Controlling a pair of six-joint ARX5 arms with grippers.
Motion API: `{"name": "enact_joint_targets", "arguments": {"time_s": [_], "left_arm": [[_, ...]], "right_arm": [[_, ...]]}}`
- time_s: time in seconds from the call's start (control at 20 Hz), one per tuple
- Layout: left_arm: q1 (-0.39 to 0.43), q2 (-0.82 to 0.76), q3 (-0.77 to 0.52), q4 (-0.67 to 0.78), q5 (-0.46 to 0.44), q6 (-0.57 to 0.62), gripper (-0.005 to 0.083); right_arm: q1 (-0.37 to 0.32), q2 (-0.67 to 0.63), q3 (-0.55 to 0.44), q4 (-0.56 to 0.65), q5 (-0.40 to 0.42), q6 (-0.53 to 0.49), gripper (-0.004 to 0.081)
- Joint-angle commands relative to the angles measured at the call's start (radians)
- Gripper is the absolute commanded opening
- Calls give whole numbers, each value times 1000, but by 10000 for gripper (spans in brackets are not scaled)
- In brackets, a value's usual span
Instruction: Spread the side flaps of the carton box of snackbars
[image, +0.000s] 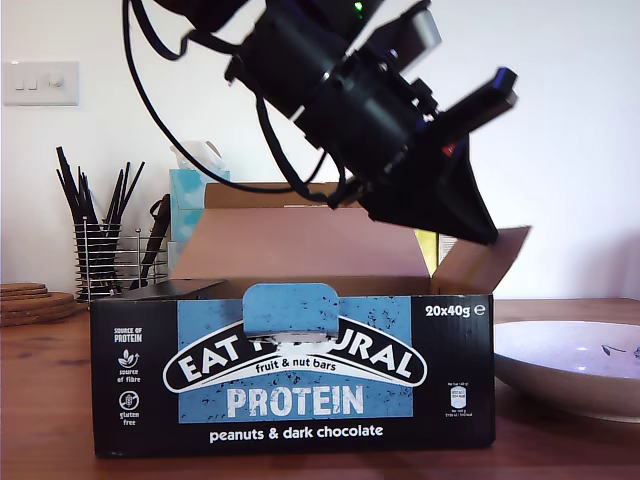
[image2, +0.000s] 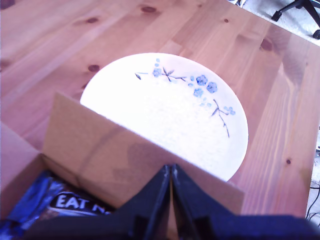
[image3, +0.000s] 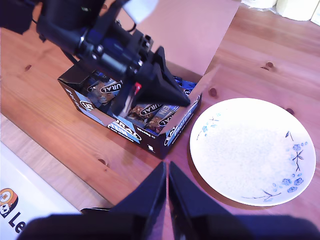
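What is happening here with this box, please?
My first gripper, jaws shut, is down at the side flap on the exterior view's right of the open snackbar carton, on the plate's side. That flap stands angled outward. My second gripper hovers shut above the table, holding nothing.

Both arms are showing matte black housings. My first gripper (image: 470, 215) is ending in long black wedge-shaped fingers (image2: 150, 205) that are tapering to a point; thick black cables (image: 135, 80) are looping off its arm, and a small green light (image: 358, 8) is glowing on top. My second gripper (image3: 166, 172) is showing matching black tapered fingers (image3: 145, 200).
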Motion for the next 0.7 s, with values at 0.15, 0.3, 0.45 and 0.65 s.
{"name": "enact_joint_targets", "arguments": {"time_s": [0.15,0.3,0.45,0.65], "left_arm": [[-19,65,5,32,4,-3,-19],[-27,80,5,45,5,-3,-19],[-41,97,5,42,11,-12,-19],[-55,116,9,34,11,-14,-19]], "right_arm": [[4,0,15,-4,0,-3,-13],[4,0,15,-4,0,-3,-13],[4,0,15,-4,0,-3,-13],[4,0,15,-4,0,-3,-13]]}}
